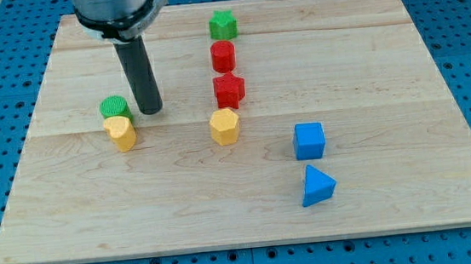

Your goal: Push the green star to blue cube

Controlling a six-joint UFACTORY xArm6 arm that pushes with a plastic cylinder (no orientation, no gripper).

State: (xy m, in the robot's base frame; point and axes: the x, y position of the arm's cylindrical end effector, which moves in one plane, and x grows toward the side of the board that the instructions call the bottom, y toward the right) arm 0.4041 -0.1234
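Rod tip beside the green round block, far from the star.

My tip rests on the wooden board, just at 3 o'clock of the green round block, which touches a yellow block. There are no jaws; the rod holds nothing. The green star sits at 12 o'clock, well apart from the blue cube at 4 o'clock.

My tip — beside green cylinder

Straight dark rod under grey housing
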